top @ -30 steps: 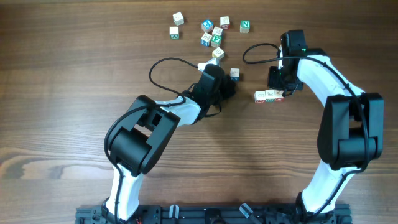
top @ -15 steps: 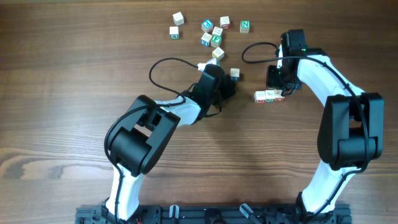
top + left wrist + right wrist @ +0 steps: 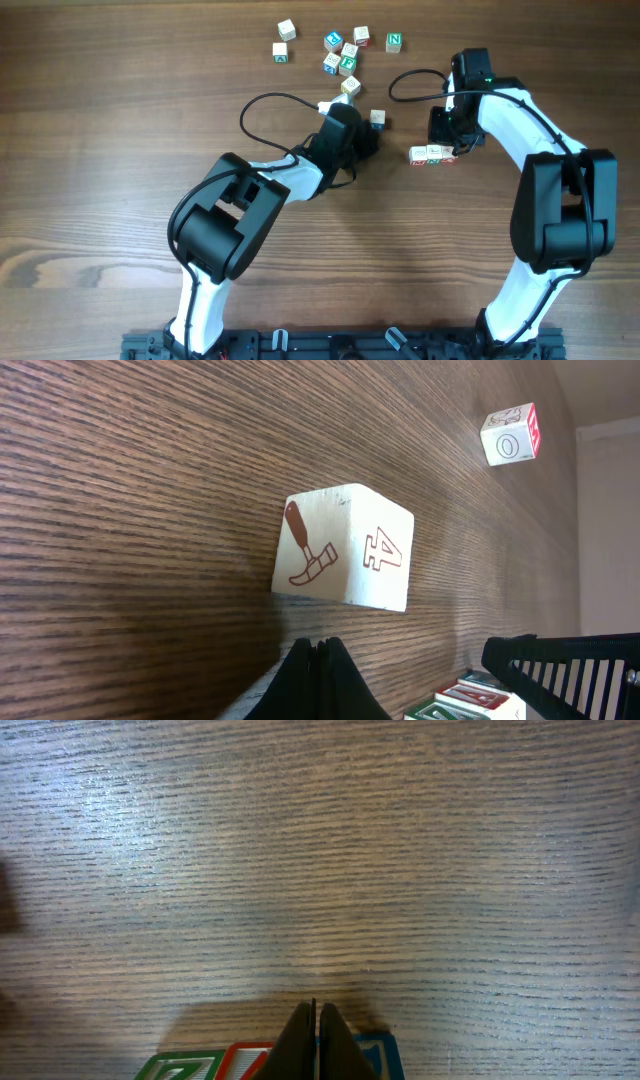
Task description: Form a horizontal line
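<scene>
- Wooden table (image 3: 120, 150): it fills the frame and looks smooth, so a cube I nudge will likely slide rather than stop.
- My right gripper (image 3: 314, 1012), right of centre in the overhead view: the jaws are pressed together and pinch nothing. The tips sit just beside the horizontal line (image 3: 433, 154). A careless drop or sideways sweep could knock its three touching cubes crooked.
- My left gripper (image 3: 320, 650), centre of the frame: the jaws are likewise pressed together and empty. Closed like this I can only push, which may spin a cube.
- Hammer-and-four cube (image 3: 343, 546), just ahead of my left tips and apart from the row: pushed off-centre, it could arrive skewed or ram the row's end.
</scene>
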You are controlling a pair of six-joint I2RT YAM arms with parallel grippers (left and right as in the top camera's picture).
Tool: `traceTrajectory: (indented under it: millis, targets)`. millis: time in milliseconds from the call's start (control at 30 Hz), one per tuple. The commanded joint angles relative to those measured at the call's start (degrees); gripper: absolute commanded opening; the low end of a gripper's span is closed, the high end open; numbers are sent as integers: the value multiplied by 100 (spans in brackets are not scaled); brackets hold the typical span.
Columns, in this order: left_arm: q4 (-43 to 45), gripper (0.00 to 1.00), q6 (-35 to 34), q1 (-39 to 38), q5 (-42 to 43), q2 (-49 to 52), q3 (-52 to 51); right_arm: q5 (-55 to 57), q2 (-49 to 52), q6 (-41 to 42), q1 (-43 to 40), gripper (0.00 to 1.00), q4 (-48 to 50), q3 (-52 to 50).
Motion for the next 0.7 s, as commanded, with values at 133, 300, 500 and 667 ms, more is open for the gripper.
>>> traceTrajectory:
  millis: [133, 300, 500, 667]
  targets:
    - [-20, 4, 146, -11, -94, -168, -15, -68, 79, -76, 2, 5, 17, 105]
    - [-20, 4, 146, -11, -94, -168, -15, -92, 79, -79, 2, 5, 216, 105]
    - [-20, 4, 146, -11, -103, -168, -15, -846, 79, -79, 15, 4, 439, 105]
    - [-22, 4, 146, -11, -114, -168, -15, -931, 79, -76, 13, 5, 264, 96]
